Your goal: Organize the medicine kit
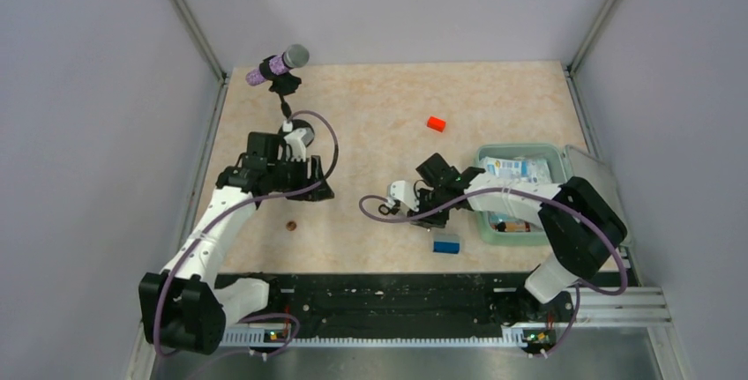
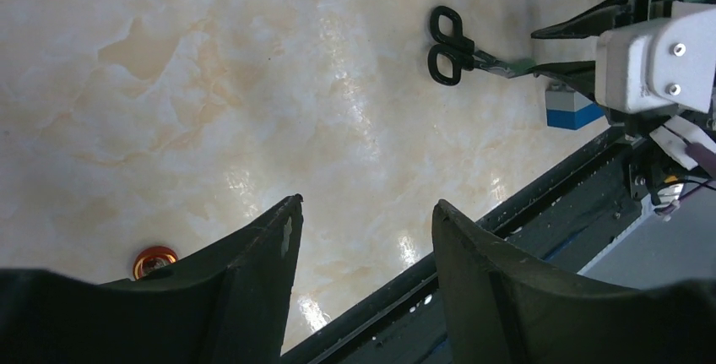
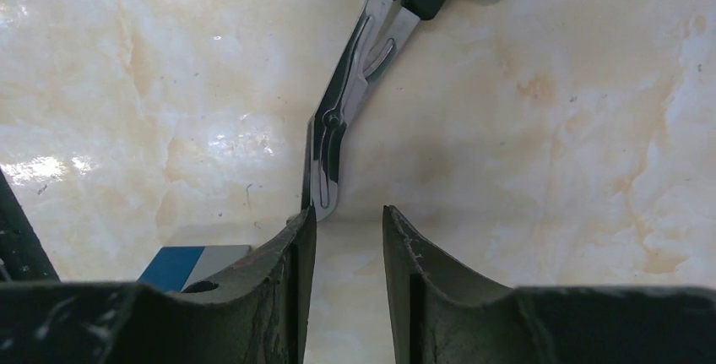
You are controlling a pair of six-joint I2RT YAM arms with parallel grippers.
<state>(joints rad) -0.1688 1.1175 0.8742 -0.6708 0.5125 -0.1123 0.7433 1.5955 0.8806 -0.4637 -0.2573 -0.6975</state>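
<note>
The medicine kit (image 1: 487, 221) is a pale mint-green case lying open at the right, with boxes and packets inside and its lid (image 1: 593, 175) swung out to the right. Black-handled scissors (image 1: 383, 207) lie on the table left of it. In the right wrist view the scissors (image 3: 336, 132) point at my right gripper (image 3: 346, 216), which is partly open and low over the table; the blade tip lies just off its left fingertip (image 3: 302, 225), not between the jaws. My left gripper (image 2: 367, 212) is open, empty, and well left of the scissors (image 2: 449, 46).
A blue-and-white block (image 1: 446, 244) lies near the front rail, close to the right gripper (image 1: 413, 208). An orange-red block (image 1: 436, 123) lies farther back. A small orange cap (image 1: 292, 225) sits by the left arm. A purple-and-grey microphone (image 1: 278, 64) stands at the back left.
</note>
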